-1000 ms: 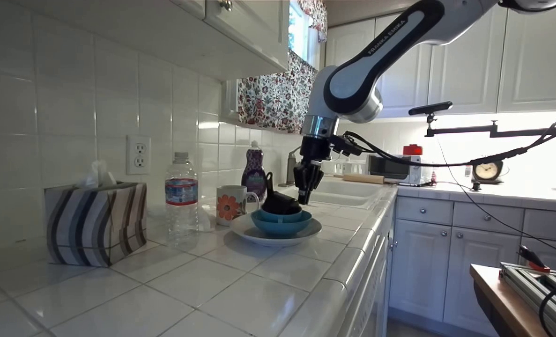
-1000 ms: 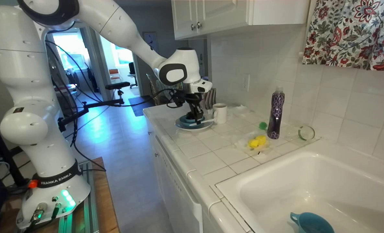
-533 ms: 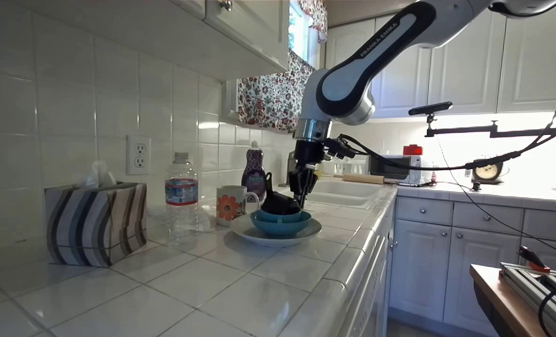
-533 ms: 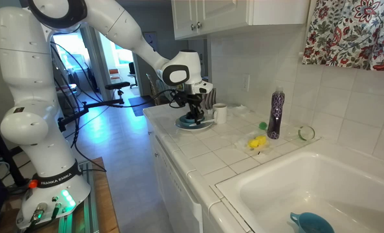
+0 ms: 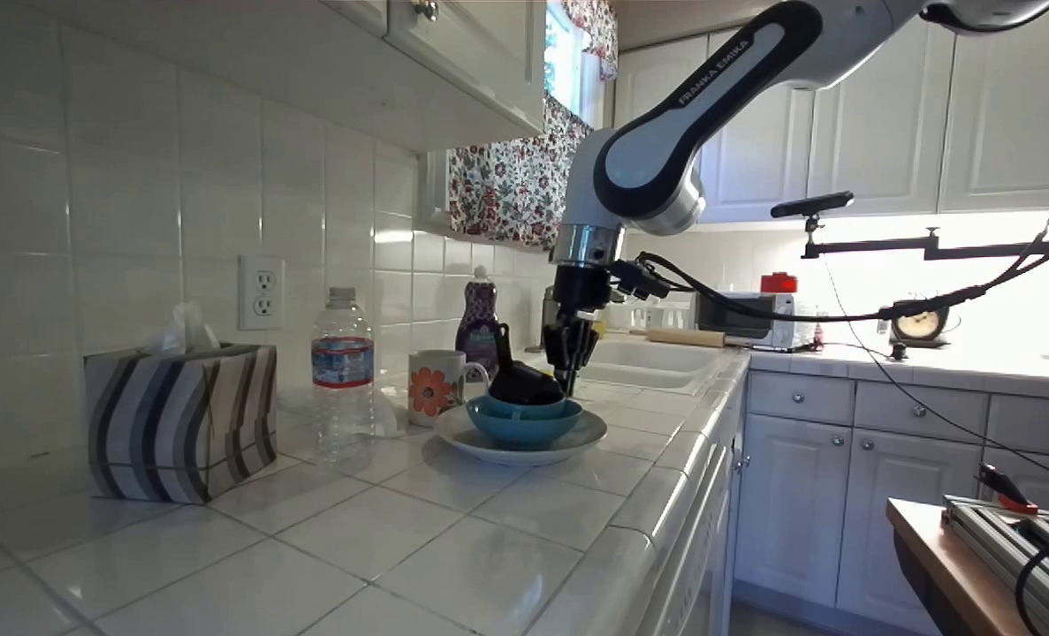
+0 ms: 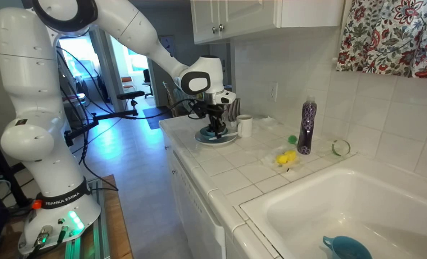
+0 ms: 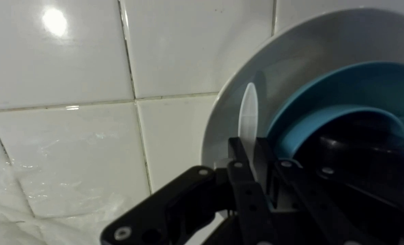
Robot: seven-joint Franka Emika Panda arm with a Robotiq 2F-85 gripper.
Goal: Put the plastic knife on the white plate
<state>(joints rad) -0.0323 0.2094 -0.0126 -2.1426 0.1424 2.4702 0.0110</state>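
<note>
The translucent plastic knife (image 7: 248, 112) sits between my gripper's fingers, its rounded tip pointing up the wrist view over the plate's rim. The gripper (image 7: 248, 139) looks shut on it. It also shows in an exterior view (image 6: 230, 135), reaching towards the mug. The white plate (image 7: 222, 126) lies below, in both exterior views (image 5: 593, 435) (image 6: 203, 137). Whether the knife touches the plate I cannot tell. A blue bowl (image 5: 524, 430) stands on the plate, with a smaller blue bowl (image 7: 310, 124) inside, holding a black item (image 7: 358, 160). The right finger is close beside the bowls.
A flowered mug (image 5: 429, 387) stands beside the plate. A water bottle (image 5: 343, 406), tissue box (image 5: 179, 424) and purple soap bottle (image 6: 307, 126) stand by the wall. Clear plastic wrap (image 7: 52, 190), a yellow item (image 6: 286, 157) and the sink (image 6: 256, 212) lie along the counter.
The gripper has lowered and moved left slightly in an exterior view, its fingertips still above plate level with the knife. In the last half second the bowls and black item have shifted slightly left.
</note>
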